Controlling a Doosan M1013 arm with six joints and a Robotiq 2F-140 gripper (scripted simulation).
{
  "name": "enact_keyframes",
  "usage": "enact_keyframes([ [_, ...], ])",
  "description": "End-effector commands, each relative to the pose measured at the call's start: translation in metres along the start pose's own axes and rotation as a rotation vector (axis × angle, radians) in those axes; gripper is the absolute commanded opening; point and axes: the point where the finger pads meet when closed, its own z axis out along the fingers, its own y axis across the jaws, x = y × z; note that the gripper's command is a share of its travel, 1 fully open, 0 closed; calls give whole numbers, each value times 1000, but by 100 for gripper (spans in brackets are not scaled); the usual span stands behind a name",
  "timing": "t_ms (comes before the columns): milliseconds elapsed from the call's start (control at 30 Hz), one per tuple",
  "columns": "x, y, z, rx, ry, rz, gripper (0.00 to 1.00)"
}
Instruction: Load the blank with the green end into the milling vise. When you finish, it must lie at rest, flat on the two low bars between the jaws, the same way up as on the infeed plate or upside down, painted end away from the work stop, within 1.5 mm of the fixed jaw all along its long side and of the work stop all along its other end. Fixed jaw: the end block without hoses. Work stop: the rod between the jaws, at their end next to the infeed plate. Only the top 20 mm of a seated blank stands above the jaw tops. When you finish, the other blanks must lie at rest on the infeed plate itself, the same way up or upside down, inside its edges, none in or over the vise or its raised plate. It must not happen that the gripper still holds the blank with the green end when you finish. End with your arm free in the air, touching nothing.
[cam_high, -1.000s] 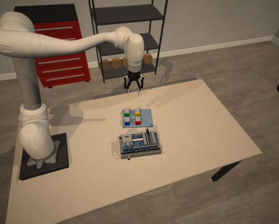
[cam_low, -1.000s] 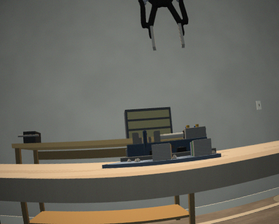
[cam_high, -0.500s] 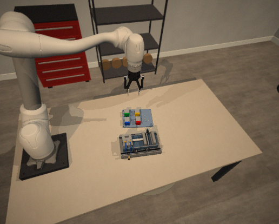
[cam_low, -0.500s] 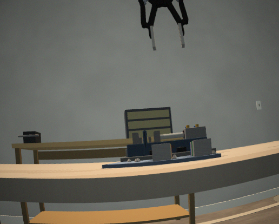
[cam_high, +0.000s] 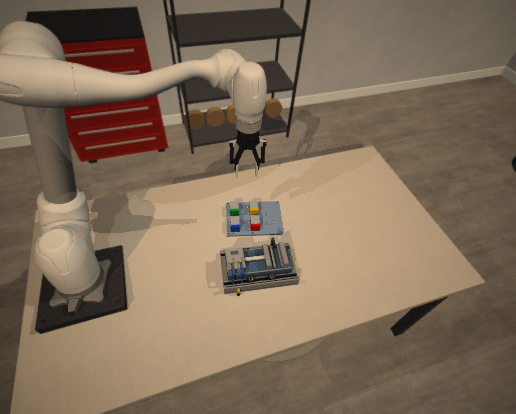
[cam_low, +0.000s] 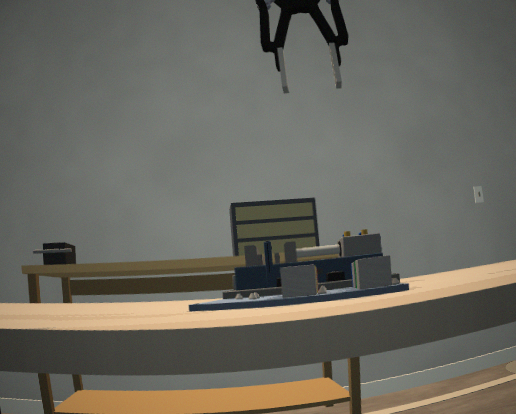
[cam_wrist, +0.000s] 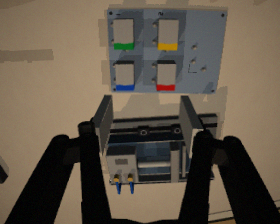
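My gripper (cam_high: 247, 175) (cam_low: 311, 90) (cam_wrist: 146, 107) is open, part-way narrowed, with nothing between its fingers; it hangs high above the table. The green-ended blank (cam_high: 234, 205) (cam_low: 375, 272) (cam_wrist: 123, 32) lies on the infeed plate (cam_high: 276, 207) (cam_low: 215, 306) (cam_wrist: 210, 30), in the corner away from the vise on the hosed-block side. Its green end faces the vise. The fixed jaw (cam_high: 285, 254) (cam_low: 251, 255) and the work stop (cam_low: 268, 255) stand at the vise's hose-free end. No blank shows between the jaws. In the wrist view a finger partly hides that end.
The yellow-ended blank (cam_high: 254, 205) (cam_wrist: 168, 32), blue-ended blank (cam_high: 235, 220) (cam_wrist: 124, 73) and red-ended blank (cam_high: 255, 219) (cam_wrist: 166, 73) lie on the infeed plate. Small pins stand beside them. Blue hoses (cam_high: 242, 274) (cam_wrist: 132, 187) hang from the vise's hosed block (cam_wrist: 121, 152).
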Motion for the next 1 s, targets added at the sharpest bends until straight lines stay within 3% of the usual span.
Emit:
enact_keyframes([
  [0, 0, 0, 0, 0, 0, 0, 46],
  [300, 0, 0, 0, 0, 0, 0, 46],
  [967, 14, -14, 56, 0, 0, 3, 46],
])
